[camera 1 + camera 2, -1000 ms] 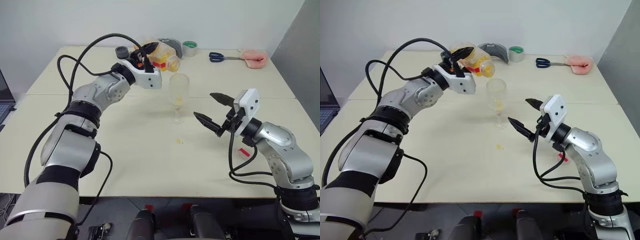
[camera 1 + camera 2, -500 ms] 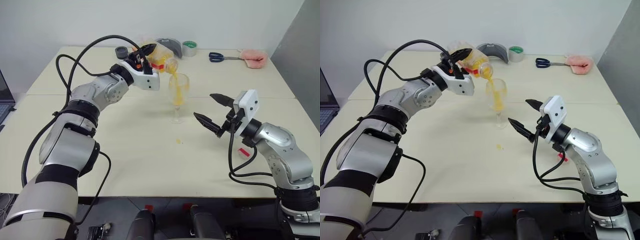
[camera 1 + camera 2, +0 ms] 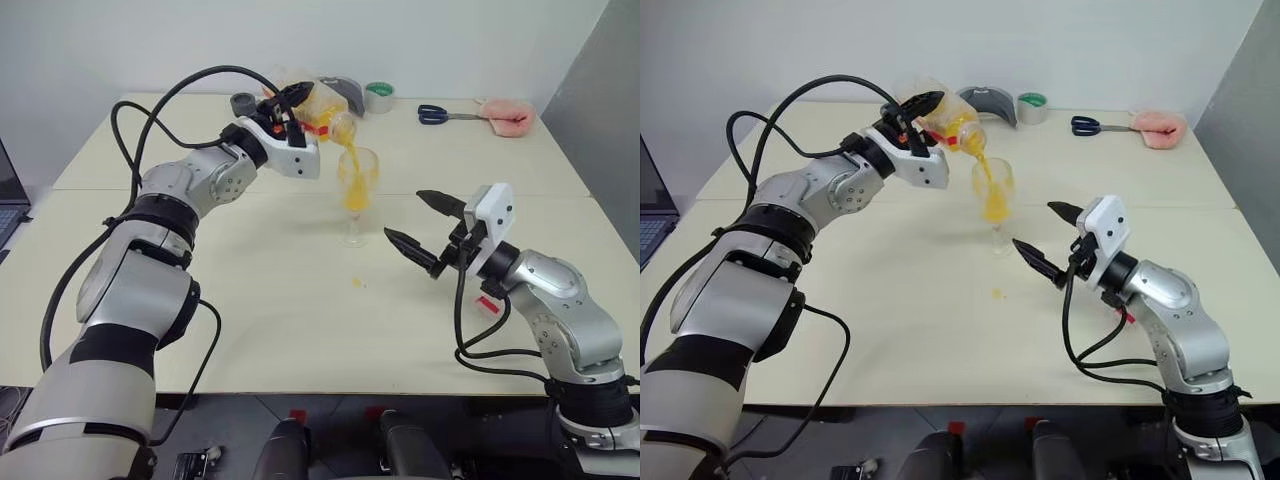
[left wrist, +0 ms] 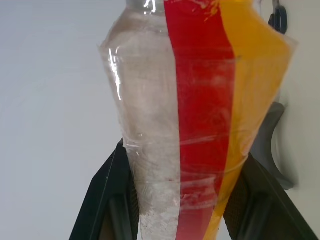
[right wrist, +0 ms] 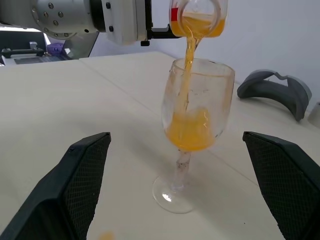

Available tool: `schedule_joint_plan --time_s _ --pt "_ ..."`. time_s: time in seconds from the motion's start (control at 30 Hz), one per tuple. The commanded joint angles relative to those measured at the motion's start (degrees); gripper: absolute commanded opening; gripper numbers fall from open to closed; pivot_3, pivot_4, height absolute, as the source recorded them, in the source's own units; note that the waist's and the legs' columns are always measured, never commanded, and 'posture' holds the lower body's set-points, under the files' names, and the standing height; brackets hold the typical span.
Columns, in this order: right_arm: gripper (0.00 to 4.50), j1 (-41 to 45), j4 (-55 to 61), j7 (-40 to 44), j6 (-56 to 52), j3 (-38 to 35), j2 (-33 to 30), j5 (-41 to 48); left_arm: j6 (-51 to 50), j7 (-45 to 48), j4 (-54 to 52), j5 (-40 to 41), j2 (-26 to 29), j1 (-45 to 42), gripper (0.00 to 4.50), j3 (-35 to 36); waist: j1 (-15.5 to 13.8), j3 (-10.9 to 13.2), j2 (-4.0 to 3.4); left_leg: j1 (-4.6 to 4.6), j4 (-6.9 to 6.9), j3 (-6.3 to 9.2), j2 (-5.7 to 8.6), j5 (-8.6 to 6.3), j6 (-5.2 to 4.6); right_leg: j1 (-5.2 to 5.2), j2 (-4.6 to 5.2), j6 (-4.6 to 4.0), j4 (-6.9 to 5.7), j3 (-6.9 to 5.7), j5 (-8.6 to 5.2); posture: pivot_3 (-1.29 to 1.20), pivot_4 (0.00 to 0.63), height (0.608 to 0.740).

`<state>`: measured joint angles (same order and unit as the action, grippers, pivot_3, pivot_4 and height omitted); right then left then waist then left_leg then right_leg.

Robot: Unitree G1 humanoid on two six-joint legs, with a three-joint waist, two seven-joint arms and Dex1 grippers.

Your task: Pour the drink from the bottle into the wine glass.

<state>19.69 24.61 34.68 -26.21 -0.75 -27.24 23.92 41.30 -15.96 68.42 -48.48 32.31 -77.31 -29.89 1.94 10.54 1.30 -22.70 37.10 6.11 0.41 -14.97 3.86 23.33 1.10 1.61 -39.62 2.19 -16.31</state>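
While the left gripper [image 3: 291, 100] clamps the small clear plastic bottle [image 3: 322, 112] tilted at upper centre, translucent orange drink [image 5: 189, 131] streams into the clear stemmed wine glass [image 3: 356, 194] standing mid-frame on the cream table [image 3: 300, 310]. Right gripper [image 3: 418, 221], lower right beside the glass, gapes empty.

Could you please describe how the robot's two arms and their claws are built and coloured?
Both arms have rounded silver-grey metallic shells with black bands at the joints, and loose black cables loop along each. Each wrist ends in a white boxy housing. The left claw and the right claw each have two black tapered fingers, with finely textured pads visible in the right wrist view. Small orange-red fittings sit by the left claw's base.
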Motion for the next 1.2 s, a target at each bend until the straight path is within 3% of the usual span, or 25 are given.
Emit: schedule_joint_plan --time_s 0.03,1.2 --pt "4.5 0.24 3.19 -1.09 -0.47 -0.33 0.43 0.8 -0.37 -1.89 0.1 0.21 0.34 -3.26 1.71 0.19 0.0 0.0 0.0 0.0 0.0 0.0 0.0 0.0 0.0 0.0 0.0 0.0 0.0 0.0 0.0 0.0 0.15 0.74" --pt "4.5 -2.39 7.14 -4.91 -2.22 1.57 2.62 0.33 -1.31 -1.13 1.83 2.04 -1.44 -4.14 1.71 0.22 0.06 -0.01 0.02 0.0 0.07 -0.02 0.02 0.01 0.01 0.04 0.01 0.0 -0.15 0.02 0.0 0.0 0.15 0.74"
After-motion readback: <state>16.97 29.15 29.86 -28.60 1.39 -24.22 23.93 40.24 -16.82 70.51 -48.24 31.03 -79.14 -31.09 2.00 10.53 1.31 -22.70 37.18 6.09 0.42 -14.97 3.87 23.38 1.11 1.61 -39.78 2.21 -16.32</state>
